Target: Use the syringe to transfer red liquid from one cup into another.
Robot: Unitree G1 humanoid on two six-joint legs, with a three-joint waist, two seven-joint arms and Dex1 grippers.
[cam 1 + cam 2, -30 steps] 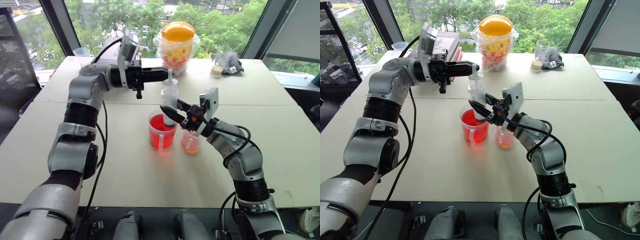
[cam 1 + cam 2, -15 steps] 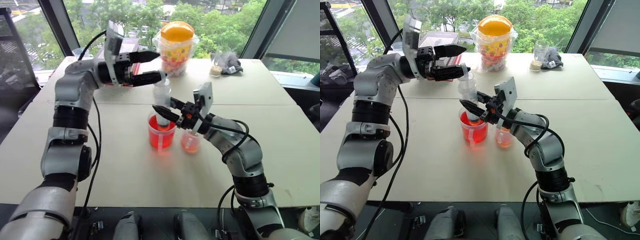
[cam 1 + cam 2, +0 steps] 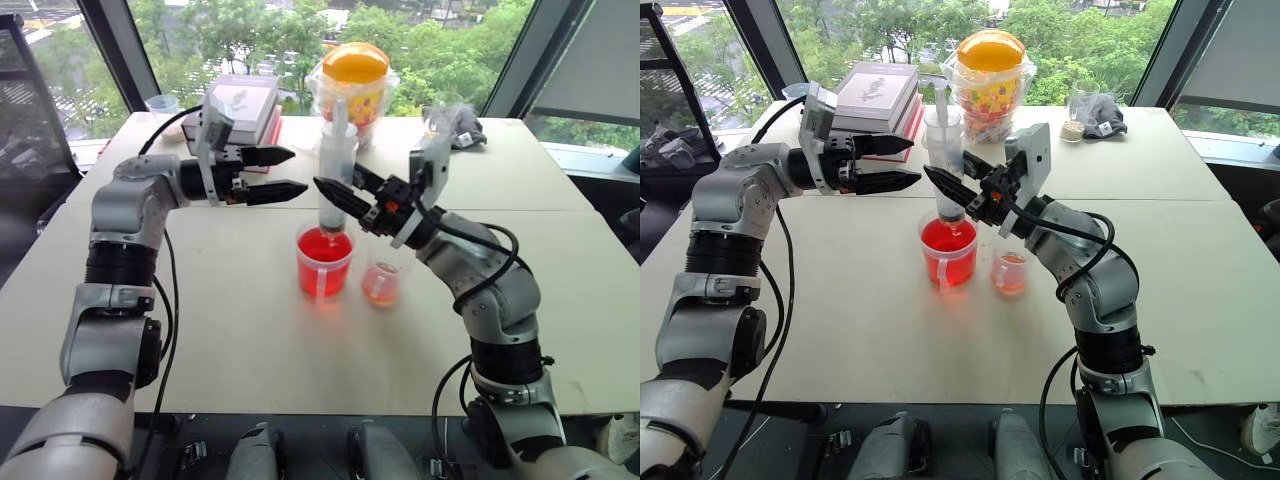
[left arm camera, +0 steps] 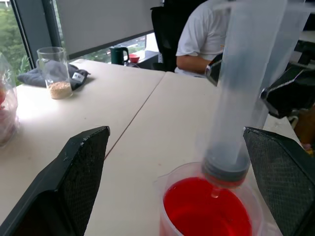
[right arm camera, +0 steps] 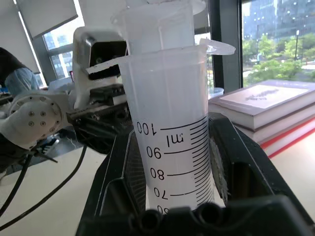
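The syringe (image 3: 337, 160) stands upright, and my right gripper (image 3: 336, 182) is shut on its clear barrel (image 5: 172, 128) from the right. Its tip hangs just over the red liquid (image 4: 206, 216) in the larger cup (image 3: 324, 262); the dark plunger seal sits low in the barrel (image 4: 224, 167). The smaller, paler cup (image 3: 382, 283) stands just right of the larger one, below my right wrist. Left of the syringe, my left gripper (image 3: 298, 170) is open and level, pointing at it without touching. Its fingers (image 4: 78, 172) stand apart short of the barrel.
A stack of books (image 3: 240, 105), a bag holding an orange-lidded jar (image 3: 352, 90), a glass with grains (image 3: 435, 135) and a grey cloth (image 3: 465, 130) line the table's far side. A small cup (image 3: 163, 103) stands at the back left. A person (image 4: 206, 34) sits beyond the table.
My left gripper has let go of the plunger top, opened and drawn back to the left. My right gripper has lifted the syringe, so its tip has risen out of the red liquid.
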